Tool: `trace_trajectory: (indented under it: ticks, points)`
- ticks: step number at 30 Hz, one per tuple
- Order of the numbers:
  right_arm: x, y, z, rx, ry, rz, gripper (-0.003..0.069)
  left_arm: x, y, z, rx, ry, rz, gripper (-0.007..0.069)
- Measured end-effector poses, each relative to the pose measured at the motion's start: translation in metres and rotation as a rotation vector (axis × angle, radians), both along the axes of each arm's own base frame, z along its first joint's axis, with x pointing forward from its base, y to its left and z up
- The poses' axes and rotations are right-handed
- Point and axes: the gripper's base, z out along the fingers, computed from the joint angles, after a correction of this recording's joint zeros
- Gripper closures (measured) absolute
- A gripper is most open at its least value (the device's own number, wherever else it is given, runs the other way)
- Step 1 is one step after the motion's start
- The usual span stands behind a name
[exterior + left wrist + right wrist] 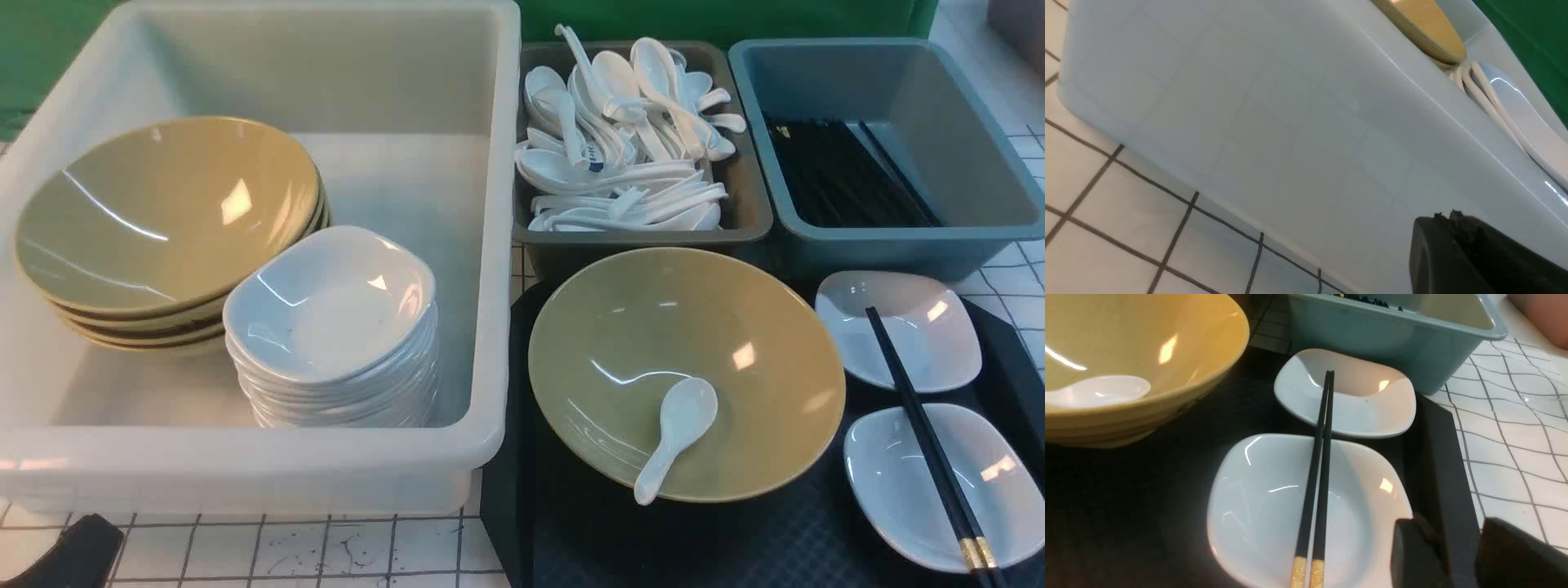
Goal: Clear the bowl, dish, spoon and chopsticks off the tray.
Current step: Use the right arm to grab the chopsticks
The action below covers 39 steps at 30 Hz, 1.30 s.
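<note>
Black tray (pixel 694 539), white grid-lined tabletop (pixel 326 547), green backdrop (pixel 718 20)

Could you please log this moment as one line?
left tool: shut | right tool: open, empty | bowl, spoon, chopsticks: uncleared

- Front view: from above, between the arms, looking forward and down over the white tub (pixel 490 245) at left and the tray (pixel 694 539) at lower right
- Left wrist view: close against the tub's outer wall, tilted, its rim slanting from top centre to lower right
- Right wrist view: low and near, looking across the tray
- Front and right wrist views share the bowl (pixel 653 327), dishes (pixel 1355 396) and chopsticks (pixel 1314 477)
</note>
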Motion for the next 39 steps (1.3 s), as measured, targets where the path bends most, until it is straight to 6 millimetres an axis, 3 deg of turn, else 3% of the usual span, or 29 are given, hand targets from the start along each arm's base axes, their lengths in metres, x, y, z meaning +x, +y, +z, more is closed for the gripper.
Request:
trace_trajectory:
  ticks: [31, 33, 39]
  points:
    - [0.000, 0.000, 0.000, 0.000, 0.000, 0.000, 0.0424, 0.000, 0.000, 0.001, -0.004, -0.006, 0.000, 0.0625]
    - [0.000, 0.000, 0.000, 0.000, 0.000, 0.000, 0.0424, 0.001, -0.001, 0.002, -0.082, -0.017, 0.006, 0.0625]
    - [0.000, 0.000, 0.000, 0.000, 0.000, 0.000, 0.0424, 0.002, -0.004, 0.014, -0.581, -0.107, 0.057, 0.0625]
